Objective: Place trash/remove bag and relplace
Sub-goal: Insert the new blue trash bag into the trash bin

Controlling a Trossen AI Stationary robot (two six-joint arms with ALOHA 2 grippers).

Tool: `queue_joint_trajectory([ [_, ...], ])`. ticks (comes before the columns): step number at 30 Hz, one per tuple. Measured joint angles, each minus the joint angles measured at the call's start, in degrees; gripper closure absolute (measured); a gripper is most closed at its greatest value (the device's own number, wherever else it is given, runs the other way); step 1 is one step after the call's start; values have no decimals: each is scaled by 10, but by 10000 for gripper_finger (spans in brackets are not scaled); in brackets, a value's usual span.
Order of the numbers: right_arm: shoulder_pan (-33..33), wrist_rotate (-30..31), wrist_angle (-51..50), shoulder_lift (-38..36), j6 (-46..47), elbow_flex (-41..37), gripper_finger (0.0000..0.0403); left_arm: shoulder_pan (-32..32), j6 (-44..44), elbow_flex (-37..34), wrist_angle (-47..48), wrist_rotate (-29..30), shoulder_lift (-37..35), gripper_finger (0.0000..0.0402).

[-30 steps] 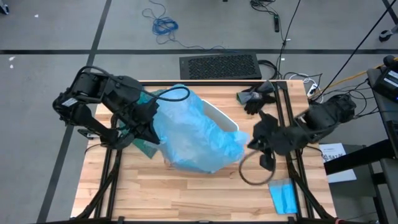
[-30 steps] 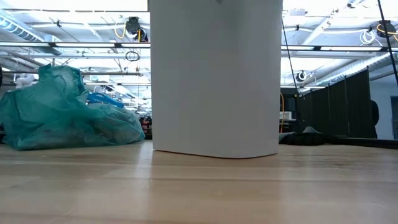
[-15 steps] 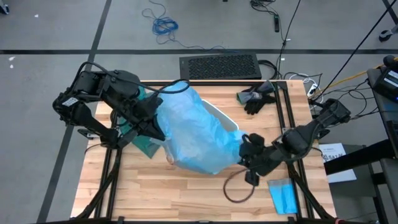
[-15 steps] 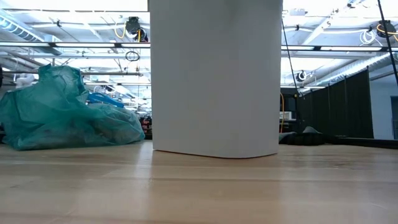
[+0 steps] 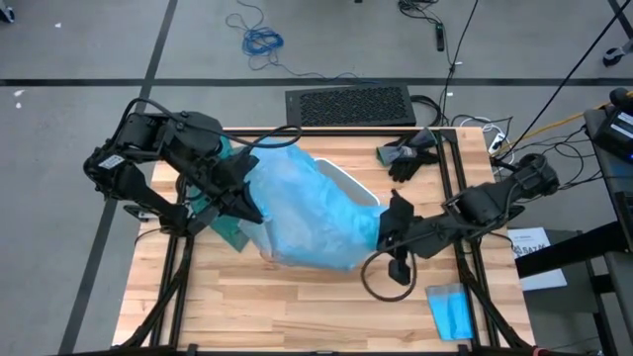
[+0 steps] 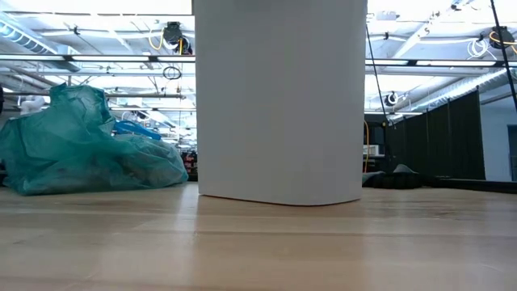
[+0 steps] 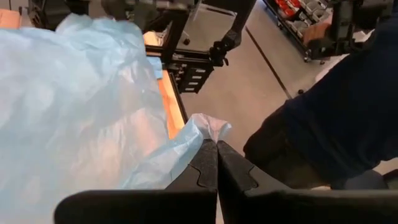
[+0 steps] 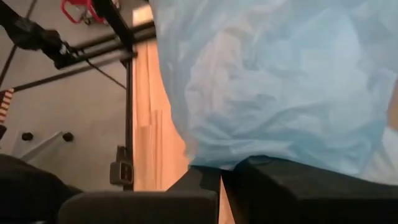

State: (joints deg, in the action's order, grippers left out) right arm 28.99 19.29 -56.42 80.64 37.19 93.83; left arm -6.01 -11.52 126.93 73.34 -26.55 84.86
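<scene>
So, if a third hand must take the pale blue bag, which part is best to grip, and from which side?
Probably the loose bottom edge of the pale blue bag toward the table's near side: the left gripper and right gripper already pinch its two ends, and there the film hangs free in folds.

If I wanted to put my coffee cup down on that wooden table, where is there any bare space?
Bare wood lies along the near edge of the wooden table, between the pale sky-blue plastic bag and the small flat folded blue sheet. The middle is crowded: the left gripper and right gripper both pinch that bag, with the crumpled teal-green bin liner at its left.
</scene>
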Motion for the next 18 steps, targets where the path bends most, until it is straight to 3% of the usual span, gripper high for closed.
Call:
queue_joint_trajectory([
  [7, -71, -6, 0, 0, -71, 34, 403, 0, 19, 0, -7, -2, 9, 402],
  [18, -226, -192, 24, 75, -164, 34, 403, 0, 84, 0, -68, -40, 84, 402],
])
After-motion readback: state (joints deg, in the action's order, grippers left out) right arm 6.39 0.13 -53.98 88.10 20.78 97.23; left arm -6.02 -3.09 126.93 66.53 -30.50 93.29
